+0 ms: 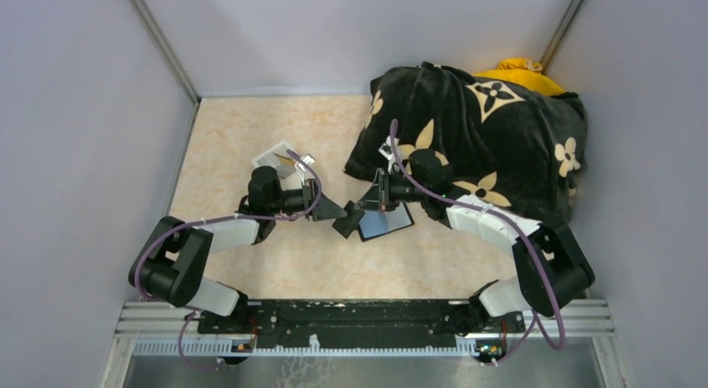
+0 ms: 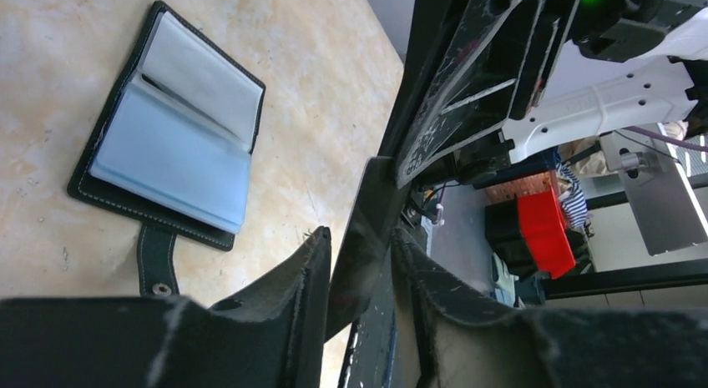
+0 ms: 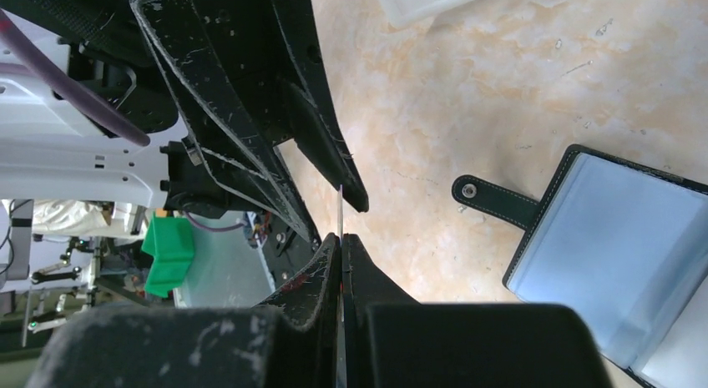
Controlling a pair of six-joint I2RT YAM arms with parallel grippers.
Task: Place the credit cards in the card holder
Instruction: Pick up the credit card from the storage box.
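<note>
The black card holder (image 1: 386, 223) lies open on the table, its light lining up and its snap strap (image 2: 157, 259) sticking out; it also shows in the left wrist view (image 2: 175, 146) and the right wrist view (image 3: 618, 254). My right gripper (image 3: 342, 238) is shut on a thin dark credit card (image 3: 340, 209), seen edge-on there. In the top view the right gripper (image 1: 365, 209) holds the card (image 1: 345, 222) just left of the holder. My left gripper (image 2: 363, 242) faces it (image 1: 334, 211), open, with one finger on each side of the card (image 2: 367, 204).
A pale grey tray-like box (image 1: 282, 161) sits behind the left arm, its corner showing in the right wrist view (image 3: 426, 0). A big black flower-patterned cushion (image 1: 484, 138) fills the back right, with something yellow (image 1: 518, 71) behind it. Grey walls close three sides.
</note>
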